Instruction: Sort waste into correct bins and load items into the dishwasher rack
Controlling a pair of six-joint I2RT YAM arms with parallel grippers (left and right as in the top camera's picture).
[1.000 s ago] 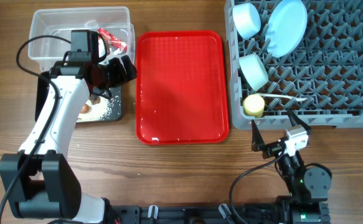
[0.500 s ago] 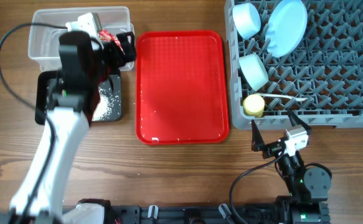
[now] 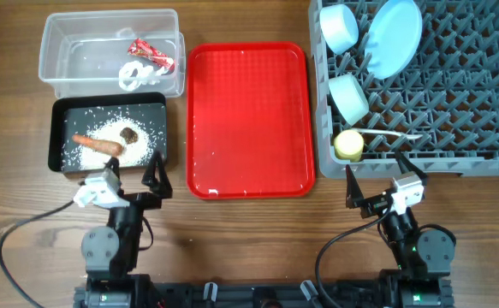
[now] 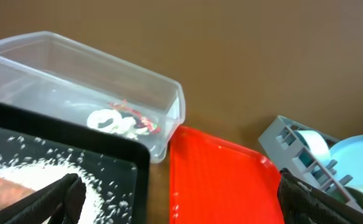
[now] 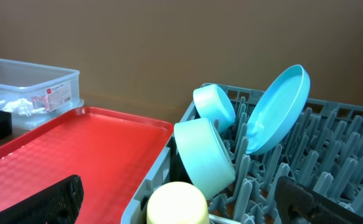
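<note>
The clear tub [image 3: 56,34] holds the red-and-white wrapper [image 3: 151,53] and crumpled paper [image 3: 135,74]; both also show in the left wrist view [image 4: 137,118]. The black tub [image 3: 57,128] holds rice [image 3: 146,145], the carrot [image 3: 98,144] and the brown lump [image 3: 129,134]. The grey rack [image 3: 472,94] holds the pale blue bowl [image 3: 339,27], plate [image 3: 395,36], mint bowl [image 3: 349,97], yellow cup [image 3: 348,144] and white spoon [image 3: 395,135]. My left gripper [image 3: 131,177] is open and empty just in front of the black tub. My right gripper [image 3: 377,181] is open and empty in front of the rack.
The flat red tray [image 3: 249,120] lies between the tubs and the rack, with a few white specks on it. Both arms are folded low at the table's front edge. Bare wooden tabletop [image 3: 249,231] runs along the front.
My left arm has pulled back from over the tubs to the table's front edge, uncovering both tubs and their contents. The right arm has not moved.
</note>
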